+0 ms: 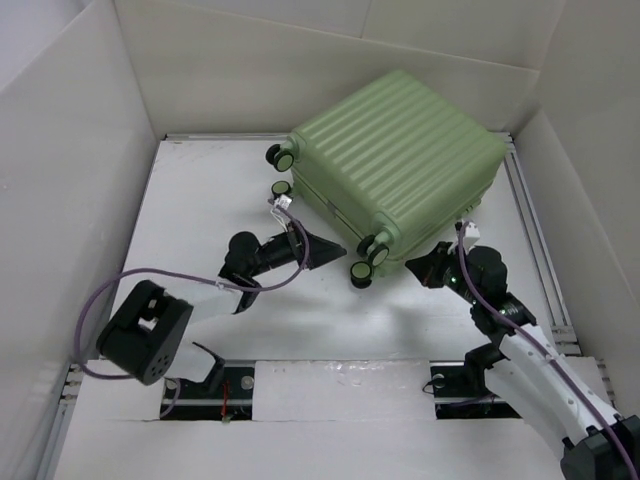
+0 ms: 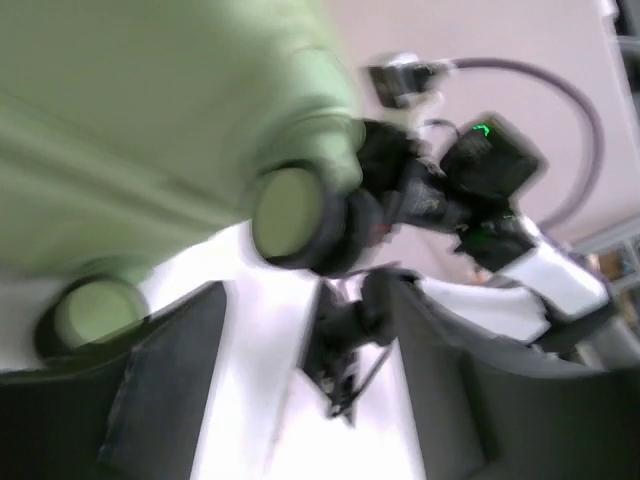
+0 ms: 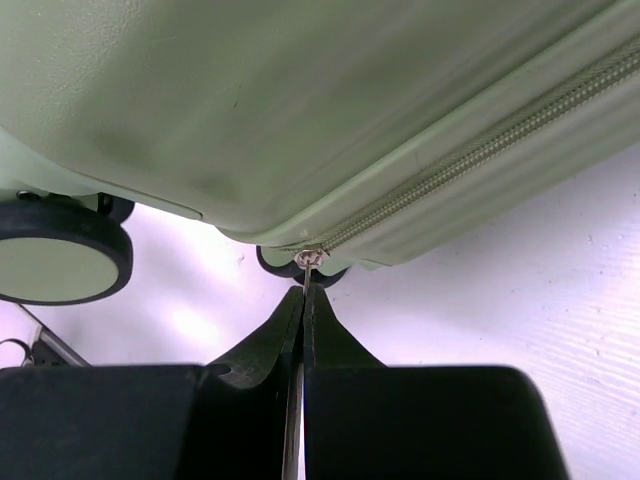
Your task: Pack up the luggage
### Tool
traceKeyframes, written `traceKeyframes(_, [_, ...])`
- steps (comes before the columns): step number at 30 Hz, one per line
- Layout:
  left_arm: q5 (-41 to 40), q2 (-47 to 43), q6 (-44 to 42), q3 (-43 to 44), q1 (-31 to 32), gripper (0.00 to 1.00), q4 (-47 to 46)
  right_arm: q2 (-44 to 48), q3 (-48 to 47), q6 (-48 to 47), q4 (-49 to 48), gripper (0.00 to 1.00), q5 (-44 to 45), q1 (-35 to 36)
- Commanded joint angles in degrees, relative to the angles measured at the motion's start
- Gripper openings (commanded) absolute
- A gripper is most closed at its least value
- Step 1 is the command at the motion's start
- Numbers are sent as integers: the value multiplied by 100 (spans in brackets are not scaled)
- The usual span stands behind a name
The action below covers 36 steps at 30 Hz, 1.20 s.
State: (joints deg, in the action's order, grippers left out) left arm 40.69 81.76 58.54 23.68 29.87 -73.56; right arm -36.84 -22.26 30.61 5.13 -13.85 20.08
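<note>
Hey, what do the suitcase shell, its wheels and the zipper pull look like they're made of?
The luggage shell is probably hard moulded plastic, pale green with a satin finish, going by its crisp ribs and soft sheen. The wheels look like pale green plastic hubs inside matte black, possibly rubbery tyres. The zipper pull seems to be metal: small, silvery and glinting.

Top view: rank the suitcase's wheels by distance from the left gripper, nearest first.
1. Front-corner wheel pair, just right of the left gripper.
2. Lower back-left wheel, behind the gripper.
3. Upper back-left wheel, farthest back.
</note>
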Motion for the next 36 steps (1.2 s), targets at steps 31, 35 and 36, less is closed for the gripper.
traceKeyframes(31, [-1933,1219,-3974,4161,2497,41,5027,485,-138,279,138,0,-206,409])
traceKeyframes(35, [-1626,1553,-3729,4583,2621,18,4825,695,36,524,15,0,-206,742])
traceKeyframes(36, [-1486,1606,-3614,4654,2621,16,4720,696,99,612,-46,0,-206,865])
